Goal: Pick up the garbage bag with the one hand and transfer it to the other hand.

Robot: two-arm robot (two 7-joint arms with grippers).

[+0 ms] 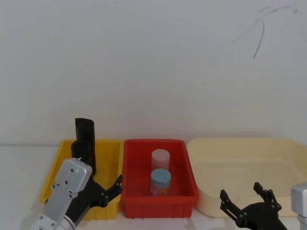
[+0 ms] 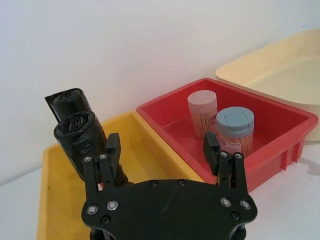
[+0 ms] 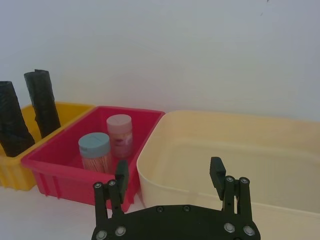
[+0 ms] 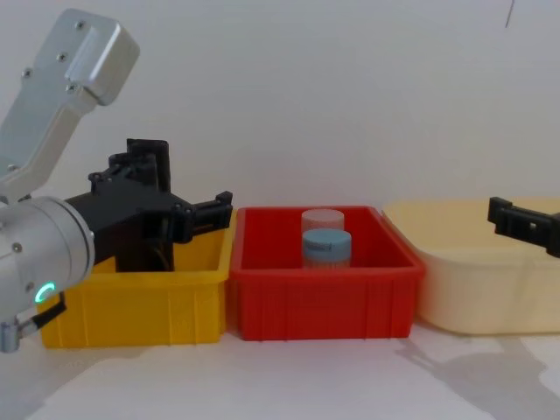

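On the desk, head view, left: the garbage bag (image 1: pixel 78 149) stands upright at the back left of the yellow bin (image 1: pixel 108 148), just in front of a second black roll of about the same thickness. The left claw (image 1: pixel 106 190) hovers over the bin's front, beside the roll and not touching it.
Head view, right: the right claw (image 1: pixel 245 200) hangs low in front of the cream tub (image 1: pixel 240 158), spread wide and holding nothing.
Left wrist view: the left claw (image 2: pixel 160 152) is spread wide and empty. The garbage bag (image 2: pixel 80 136) sits just outside 1 finger (image 2: pixel 111 150), not between the 2. Beyond the other finger lies the red bin (image 2: pixel 272 160) with a blue-lidded jar (image 2: pixel 235 127) and a pink-lidded jar (image 2: pixel 202 112).
Right wrist view: the right claw (image 3: pixel 169 176) is wide and empty at the tub's near rim. The garbage bag (image 3: pixel 12 122) is well apart from it, in the yellow bin.
Chest view: the left claw (image 4: pixel 171 208) is level with the dark uprights above the bin rim, and I cannot separate the roll from it here. The right claw (image 4: pixel 523 226) enters at the right edge, near the tub.
Step in hand: approach to the pickup. Nothing is grasped and the transfer has not begun.
Next move calls for: shifting the left claw sideways until the roll lies between its fingers, then closing above the bin rim. The glossy roll may slip, or tip against the second roll behind it.
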